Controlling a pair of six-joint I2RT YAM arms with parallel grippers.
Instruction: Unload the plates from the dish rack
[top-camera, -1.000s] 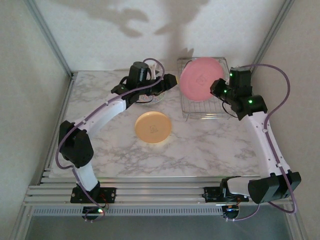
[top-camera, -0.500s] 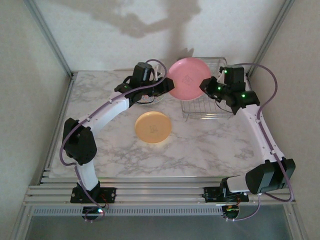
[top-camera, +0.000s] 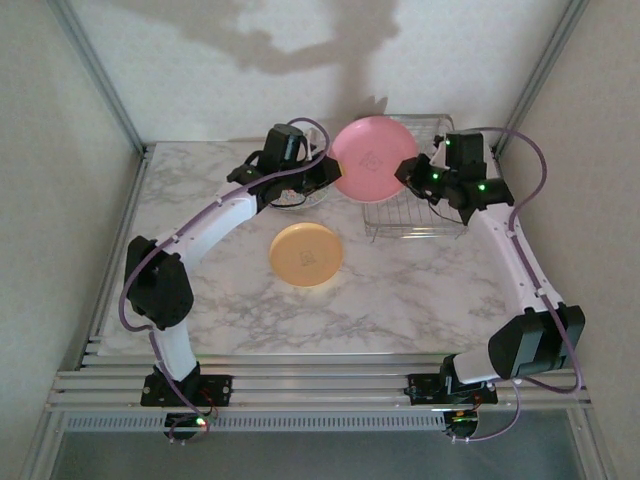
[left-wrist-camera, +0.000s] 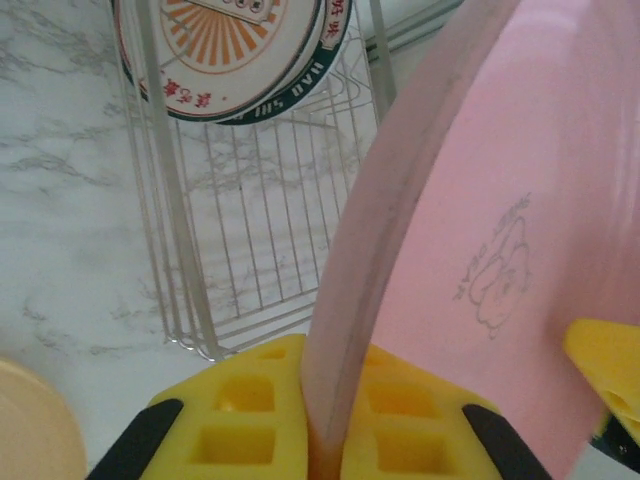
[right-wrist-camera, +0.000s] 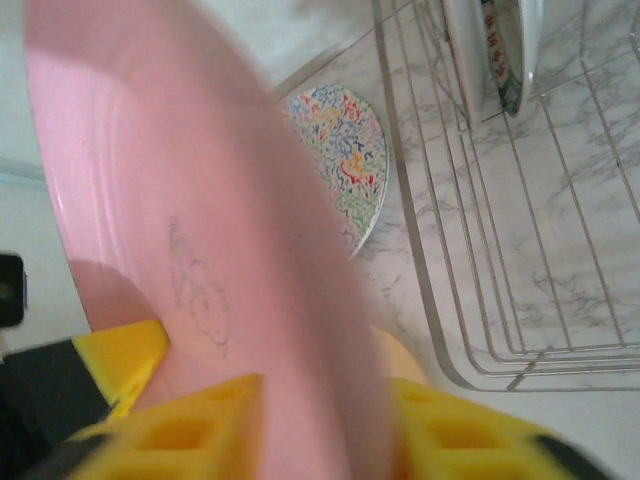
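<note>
Since a second ago, your round plain pink plate (top-camera: 374, 160) has gone a little left, still partly over the silver wire-grid dish rack (top-camera: 422, 224) in the top view. Your left gripper (top-camera: 329, 176) now pinches its rim tightly. Your right gripper (top-camera: 408, 172) has the opposite rim between its jaws; gripping or loose, you cannot tell.

Two white arms bolted at the table's near edge, elbows out, wrists close together near the far edge. Left arm (top-camera: 215, 215) curved rightward, left gripper (left-wrist-camera: 335, 425) clamped tight on the rim of a pink plate (left-wrist-camera: 480, 200), yellow pads (left-wrist-camera: 250, 420) pressed to both faces. Right arm (top-camera: 515, 255) bent leftward, green lights lit on the wrist, right gripper (right-wrist-camera: 320, 420) straddling the opposite rim, jaws slightly parted, a sliver of gap at one pad.
</note>
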